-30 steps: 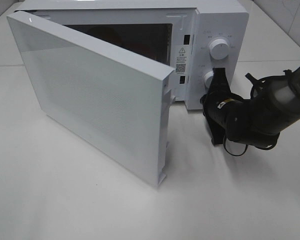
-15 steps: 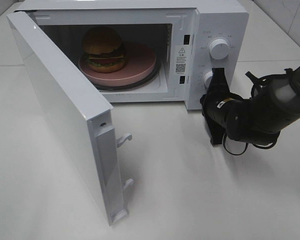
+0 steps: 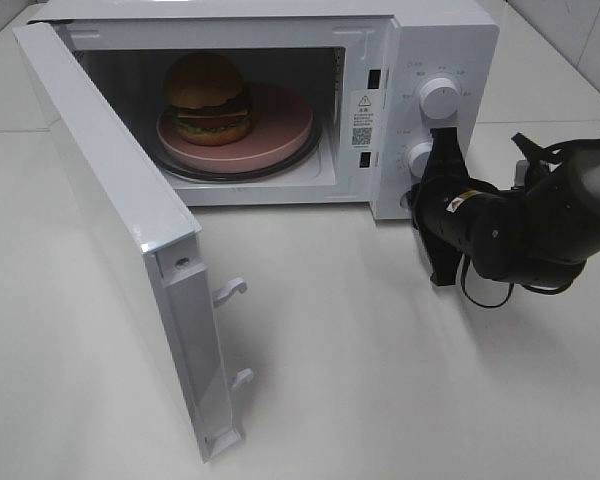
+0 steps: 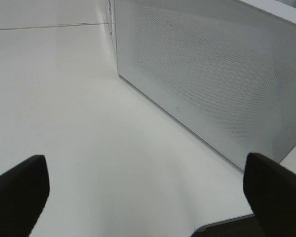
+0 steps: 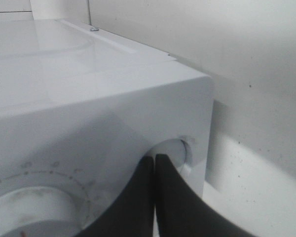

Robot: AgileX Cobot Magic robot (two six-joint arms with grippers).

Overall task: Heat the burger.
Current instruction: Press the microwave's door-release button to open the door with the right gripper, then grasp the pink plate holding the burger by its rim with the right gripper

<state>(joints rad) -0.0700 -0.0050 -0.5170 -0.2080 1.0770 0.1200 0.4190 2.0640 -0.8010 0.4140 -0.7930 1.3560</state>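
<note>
The burger (image 3: 207,97), with an orange-tan bun and green, red and brown layers, sits on a round pink plate (image 3: 285,128) inside the white microwave (image 3: 450,40). Its door (image 3: 110,200) stands wide open to the left. My right gripper (image 3: 442,138) is shut and empty, its tips on the control panel at the round button below the knobs. In the right wrist view the shut fingertips (image 5: 154,158) point at the round button; contact is unclear. My left gripper (image 4: 148,197) is open and empty, facing the door's outer face (image 4: 212,84).
The microwave stands at the back of a white table (image 3: 380,380). The open door juts forward over the table's left half, its latch hooks (image 3: 230,290) sticking out. My right arm (image 3: 530,225) lies low beside the microwave's right front corner.
The door has swung from half shut to wide open, uncovering the burger and plate. My right arm has shifted slightly to the right, its gripper staying shut at the button.
</note>
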